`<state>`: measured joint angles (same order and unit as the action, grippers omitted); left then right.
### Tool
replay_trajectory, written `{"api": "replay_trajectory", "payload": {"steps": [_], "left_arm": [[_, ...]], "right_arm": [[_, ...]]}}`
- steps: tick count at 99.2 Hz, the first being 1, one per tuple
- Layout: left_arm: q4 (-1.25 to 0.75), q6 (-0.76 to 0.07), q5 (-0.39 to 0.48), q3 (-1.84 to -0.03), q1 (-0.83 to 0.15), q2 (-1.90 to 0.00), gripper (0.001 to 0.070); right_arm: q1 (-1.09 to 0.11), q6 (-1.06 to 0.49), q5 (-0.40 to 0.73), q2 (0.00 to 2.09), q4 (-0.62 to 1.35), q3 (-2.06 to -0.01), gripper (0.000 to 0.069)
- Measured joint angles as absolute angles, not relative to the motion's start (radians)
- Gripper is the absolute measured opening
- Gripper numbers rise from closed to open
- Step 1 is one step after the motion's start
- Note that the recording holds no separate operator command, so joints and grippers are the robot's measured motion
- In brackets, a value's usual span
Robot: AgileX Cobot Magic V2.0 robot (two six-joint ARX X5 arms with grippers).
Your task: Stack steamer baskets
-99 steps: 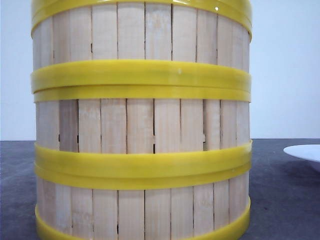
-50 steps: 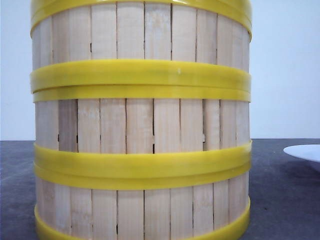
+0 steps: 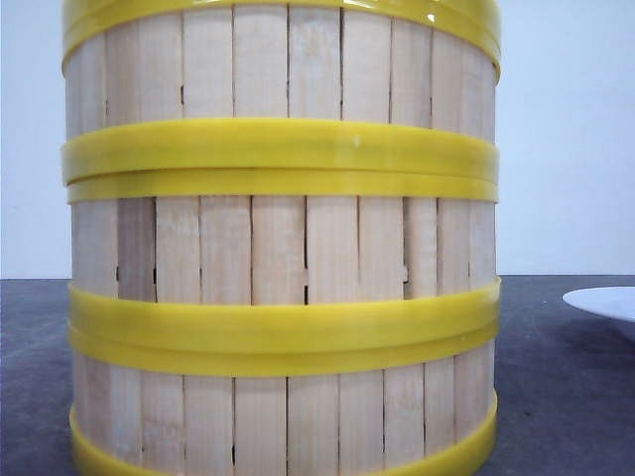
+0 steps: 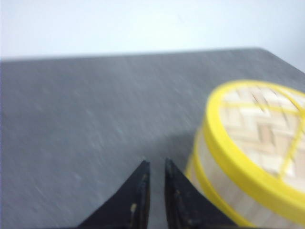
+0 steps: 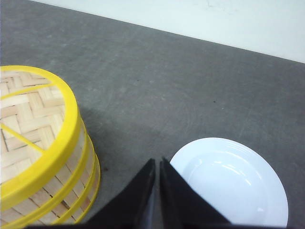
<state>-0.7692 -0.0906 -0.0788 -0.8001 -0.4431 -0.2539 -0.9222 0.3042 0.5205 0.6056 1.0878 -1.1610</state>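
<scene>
Three steamer baskets stand stacked close in front of the front camera: the top one (image 3: 278, 59), the middle one (image 3: 278, 248) and the bottom one (image 3: 278, 416). The stack's wall (image 4: 214, 176) shows blurred in the left wrist view, beside my left gripper (image 4: 155, 163). That gripper's fingers are nearly together with nothing between them, over bare table. My right gripper (image 5: 157, 161) is shut and empty, hanging between the stack (image 5: 71, 176) and a white plate. Neither gripper touches the stack, and neither shows in the front view.
A flat woven lid with a yellow rim (image 5: 28, 114) covers the stack's top and also appears in the left wrist view (image 4: 262, 124). The white plate (image 5: 228, 181) lies on the dark grey table (image 5: 157, 76) to the stack's right, its edge (image 3: 605, 300) in the front view.
</scene>
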Motion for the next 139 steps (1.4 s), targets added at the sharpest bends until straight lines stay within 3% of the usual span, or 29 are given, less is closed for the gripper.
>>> {"api": "replay_trajectory", "payload": {"steps": [23,51,73,94,139], "left_arm": [[-0.674,0.000,-0.079,-0.680,-0.257,-0.247,0.0029],[-0.396,0.010,-0.080,-0.387,-0.073,-0.196,0.0029],[-0.276,0.004,-0.080,-0.207,-0.025,-0.117,0.0029],[-0.265,-0.054,-0.080,-0.094,0.005,-0.024,0.0029],[-0.231,-0.068,-0.107,-0.052,0.006,-0.004,0.0029]], "right_arm": [[-0.922,0.304,0.521,0.606,1.088,-1.161,0.0011],[-0.922,0.304,0.521,0.606,1.088,-1.161,0.0011],[-0.922,0.304,0.521,0.606,1.088,-1.161,0.0011],[-0.922,0.304,0.521,0.606,1.088,-1.161,0.0011],[-0.923,0.304,0.521,0.606,1.088,-1.161,0.0011]]}}
